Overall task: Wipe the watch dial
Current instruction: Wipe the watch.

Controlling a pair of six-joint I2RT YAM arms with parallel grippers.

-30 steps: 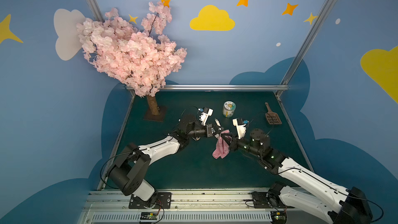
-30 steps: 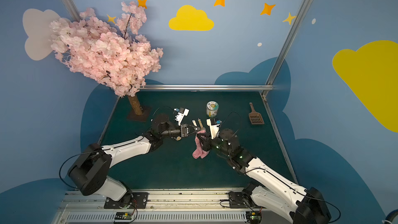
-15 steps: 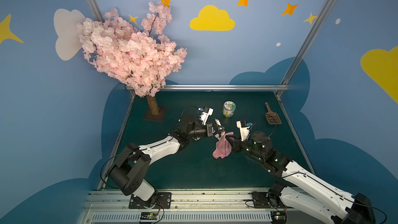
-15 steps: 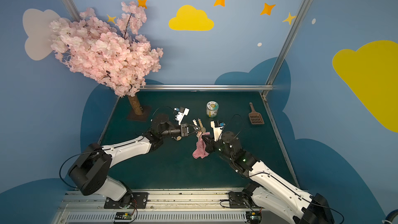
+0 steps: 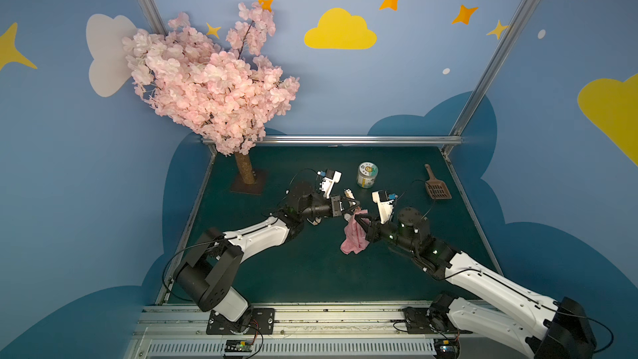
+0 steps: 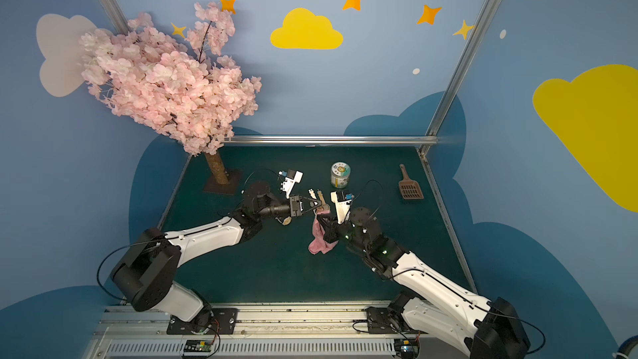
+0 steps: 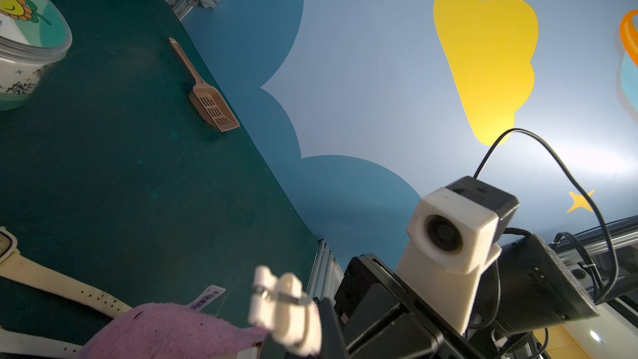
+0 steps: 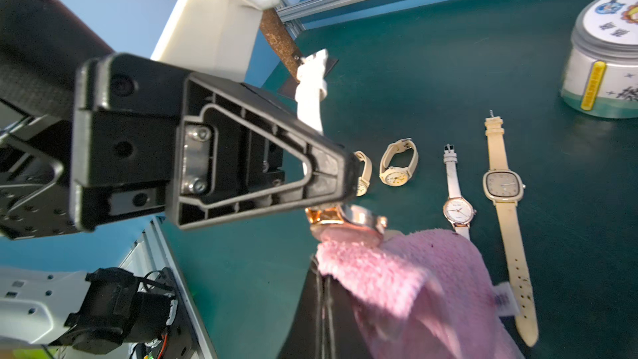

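While the left gripper (image 5: 349, 207) is clamping a rose-gold watch (image 8: 359, 221) above the green mat (image 5: 293, 271), the watch's white strap is sticking up past the jaws. The right gripper (image 5: 361, 223) is pinching a pink cloth (image 5: 353, 240) tight and holding its top fold right against the dial, the rest hanging down. Beyond them, a square cream watch (image 8: 503, 186) and a slim white-strapped watch (image 8: 458, 210) are lying flat near a lidded jar (image 5: 367, 175), a brown litter scoop (image 5: 436, 188) well apart.

Blue characters on jar lid (image 8: 616, 17) beyond the right gripper (image 5: 361, 225), too blurred to read, print on tag (image 8: 503, 300) of pink cloth (image 8: 397, 278), illegible.
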